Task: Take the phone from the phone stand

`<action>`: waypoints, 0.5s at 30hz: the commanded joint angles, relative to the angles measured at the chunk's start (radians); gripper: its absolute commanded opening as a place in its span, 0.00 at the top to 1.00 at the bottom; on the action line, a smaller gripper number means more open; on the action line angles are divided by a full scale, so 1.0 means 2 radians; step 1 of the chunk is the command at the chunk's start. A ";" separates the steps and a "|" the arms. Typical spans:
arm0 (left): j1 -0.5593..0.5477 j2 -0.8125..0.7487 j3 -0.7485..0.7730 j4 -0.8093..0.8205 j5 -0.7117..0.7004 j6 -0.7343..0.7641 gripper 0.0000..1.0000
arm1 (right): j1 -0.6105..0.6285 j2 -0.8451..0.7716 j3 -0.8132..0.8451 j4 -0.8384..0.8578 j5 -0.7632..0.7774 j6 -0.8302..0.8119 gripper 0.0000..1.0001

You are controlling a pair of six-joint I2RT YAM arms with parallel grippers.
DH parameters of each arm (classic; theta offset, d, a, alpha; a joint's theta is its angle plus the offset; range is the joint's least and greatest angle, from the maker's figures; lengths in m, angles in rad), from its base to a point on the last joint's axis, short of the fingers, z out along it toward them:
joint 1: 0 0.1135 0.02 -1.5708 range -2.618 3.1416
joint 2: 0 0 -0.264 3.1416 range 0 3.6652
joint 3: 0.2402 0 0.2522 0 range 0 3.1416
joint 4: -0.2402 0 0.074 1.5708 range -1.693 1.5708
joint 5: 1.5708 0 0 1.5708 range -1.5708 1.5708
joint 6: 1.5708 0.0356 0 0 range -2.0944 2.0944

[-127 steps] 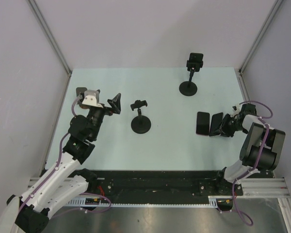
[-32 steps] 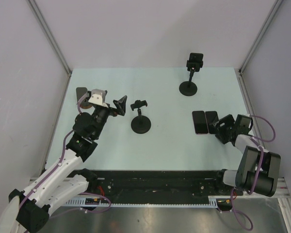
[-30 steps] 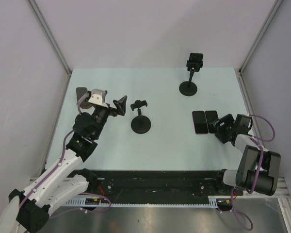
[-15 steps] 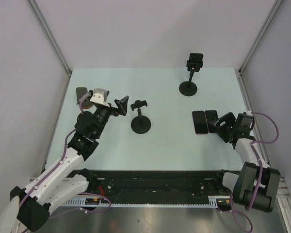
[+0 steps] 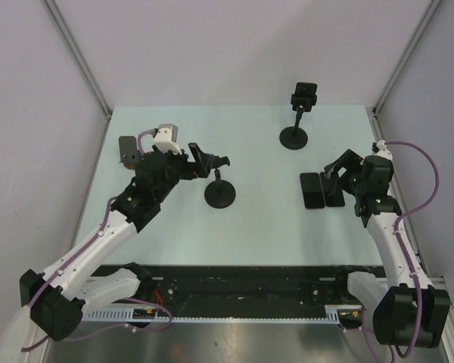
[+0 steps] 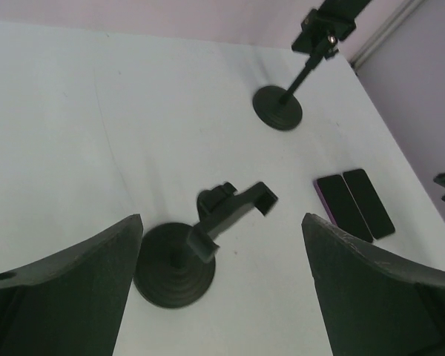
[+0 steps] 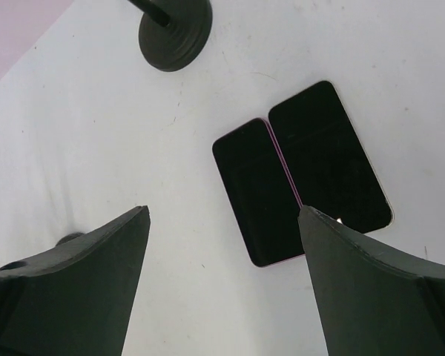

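Left gripper (image 5: 204,160) moved in over empty stand (image 5: 220,195), right gripper (image 5: 340,168) lifted off flat phones (image 5: 315,190)

Both arms have white link shells, left arm (image 5: 91,248) and right arm (image 5: 391,242), with black joint housings (image 5: 138,200). A purple cable (image 5: 436,180) loops along each. White block (image 5: 165,136) on left wrist. The fingers (image 6: 67,289) are dark grey, broad, wedge-shaped.

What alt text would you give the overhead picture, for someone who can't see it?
Two robot arms reach over a pale table: the left gripper hangs open beside an empty phone stand, the right gripper open by two black phones lying flat side by side. A second stand at the back seems to hold a phone.
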 commanded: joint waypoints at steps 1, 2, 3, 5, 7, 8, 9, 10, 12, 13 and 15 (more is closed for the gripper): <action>-0.030 0.023 0.029 -0.096 0.005 -0.080 0.07 | 0.035 0.000 0.029 0.002 0.051 -0.048 0.13; -0.039 0.037 0.031 -0.103 -0.008 -0.089 0.08 | 0.040 0.002 0.030 0.004 0.054 -0.059 0.12; -0.043 0.043 0.034 -0.109 -0.014 -0.093 0.08 | 0.056 0.004 0.031 0.005 0.058 -0.064 0.12; -0.049 0.057 0.046 -0.131 -0.026 -0.099 0.12 | 0.071 0.006 0.035 0.007 0.074 -0.079 0.12; -0.052 0.070 0.051 -0.141 -0.047 -0.100 0.14 | 0.101 0.006 0.039 0.010 0.092 -0.101 0.11; -0.052 0.073 0.053 -0.142 -0.055 -0.098 0.15 | 0.110 0.008 0.039 0.012 0.095 -0.106 0.11; -0.052 0.076 0.055 -0.143 -0.069 -0.095 0.17 | 0.116 0.009 0.038 0.013 0.098 -0.112 0.11; -0.052 0.077 0.057 -0.143 -0.075 -0.092 0.24 | 0.127 0.010 0.039 0.014 0.100 -0.112 0.10; -0.052 0.077 0.065 -0.144 -0.082 -0.081 0.28 | 0.132 0.012 0.038 0.013 0.098 -0.111 0.10; -0.052 0.080 0.067 -0.144 -0.084 -0.079 0.29 | 0.134 0.012 0.039 0.012 0.098 -0.109 0.10; -0.052 0.083 0.072 -0.145 -0.084 -0.075 0.30 | 0.136 0.010 0.037 0.013 0.099 -0.109 0.11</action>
